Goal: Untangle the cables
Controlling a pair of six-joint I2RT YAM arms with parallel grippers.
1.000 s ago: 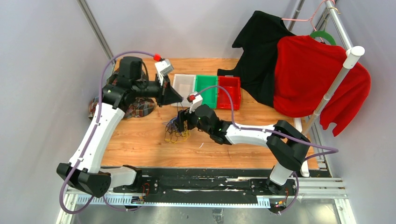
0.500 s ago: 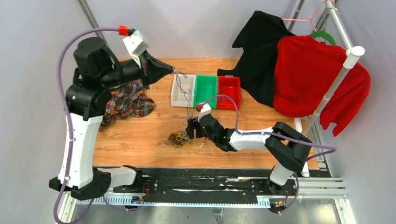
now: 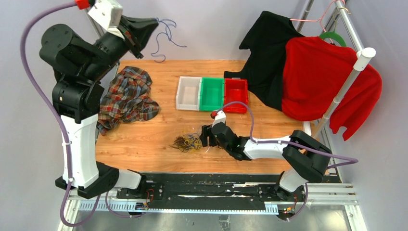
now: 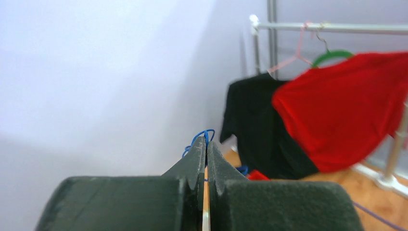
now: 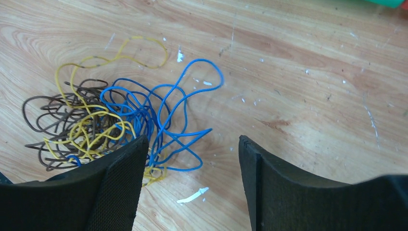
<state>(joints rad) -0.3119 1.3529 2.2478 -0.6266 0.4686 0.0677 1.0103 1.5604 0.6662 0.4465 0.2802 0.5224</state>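
Note:
A tangle of blue, yellow and brown cables point(image 3: 186, 142) point(image 5: 103, 122) lies on the wooden table near its front. My right gripper point(image 3: 204, 137) point(image 5: 192, 159) stands open just right of the tangle, low over the table, nothing between its fingers. High above the table's back left, my left gripper point(image 3: 155, 23) point(image 4: 206, 144) is shut on one blue cable point(image 3: 164, 39) that dangles in loose curls from its tips, clear of the pile. In the left wrist view a blue loop point(image 4: 202, 136) pokes out past the closed fingertips.
Three bins, white point(image 3: 189, 93), green point(image 3: 212, 94) and red point(image 3: 235, 95), stand in a row at the back. A plaid cloth point(image 3: 126, 98) lies at the left. Black and red garments point(image 3: 315, 77) hang on a rack at the right.
My left arm has risen high and leftward, pulling the blue cable free of the pile. My right gripper has slid toward the front and narrowed slightly.

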